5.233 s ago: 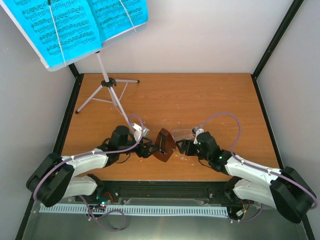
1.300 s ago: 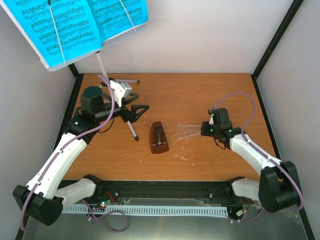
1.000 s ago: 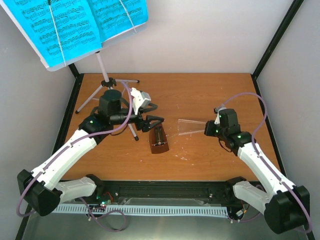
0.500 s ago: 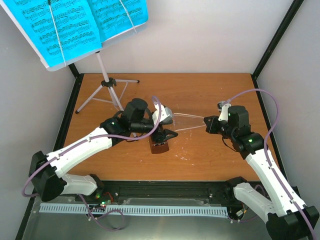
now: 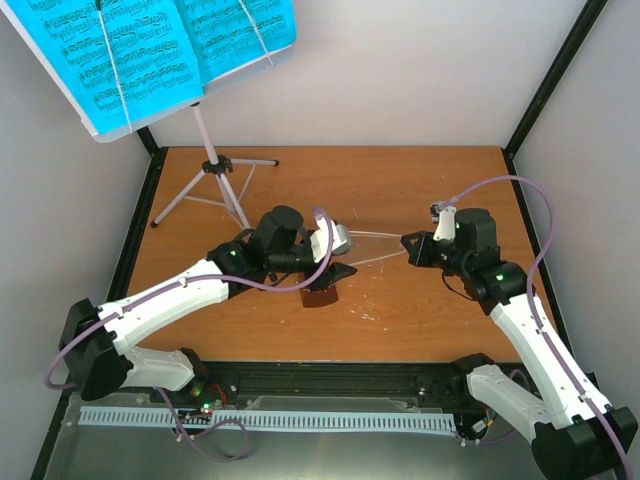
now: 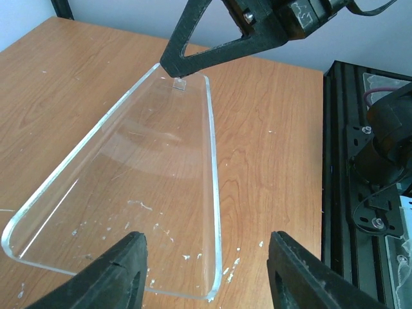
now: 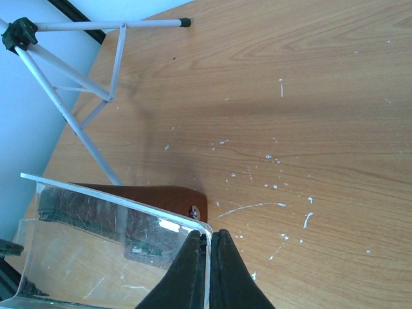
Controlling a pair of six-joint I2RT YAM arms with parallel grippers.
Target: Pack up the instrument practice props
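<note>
Swung in from the far-left tripod, the left gripper (image 6: 206,257) hangs with jaws apart at the wide end of the scratched clear plastic cover (image 6: 148,187), whose narrow end the right gripper (image 7: 207,241) pinches tight above mid-bench (image 5: 420,180), to the right of the brown metronome (image 5: 320,296).

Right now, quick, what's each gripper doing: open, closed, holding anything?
Left gripper: open, holding nothing, close to the wide end of the clear cover.
Right gripper: closed, pinching the narrow end of the clear cover.
</note>
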